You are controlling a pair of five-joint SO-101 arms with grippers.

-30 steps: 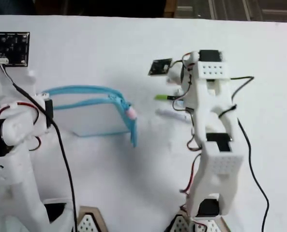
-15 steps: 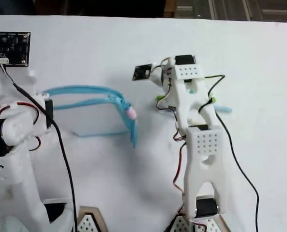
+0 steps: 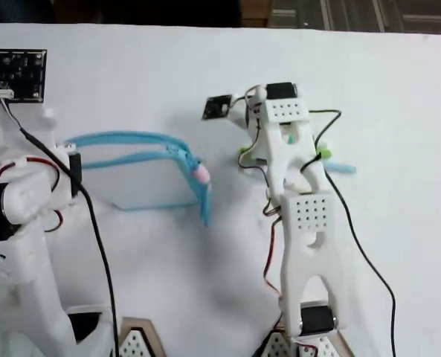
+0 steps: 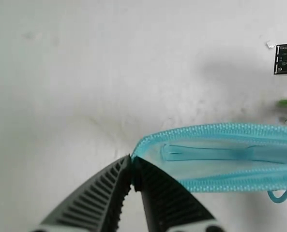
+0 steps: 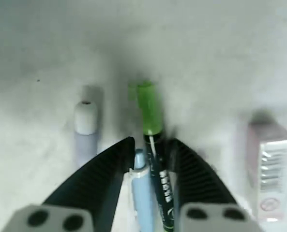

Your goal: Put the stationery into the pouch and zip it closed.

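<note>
**Left claw pinching pouch corner, right claw straddling two pens**

Left gripper (image 4: 132, 165): jaws closed tight on the end corner of the pouch (image 4: 220, 153), right where the teal zipper tape starts. The pouch is held up on its edge with its zipper bands spread apart, so the mouth is open. A pink pull (image 3: 201, 173) sits at the far end, towards the right arm.

Right gripper (image 5: 151, 143): jaws partway apart, down over the pens. The green-capped marker (image 5: 150, 113) and the light blue pen (image 5: 142, 198) lie side by side between the jaws. One jaw tip is against the blue pen, and there's a gap between the other jaw and the marker, so it's not clamped.

A white-capped pen (image 5: 86, 121) lies just outside one jaw. A small pink-and-white pack (image 5: 269, 164) is off the other side. All stationery is on the table, well apart from the pouch mouth.
</note>
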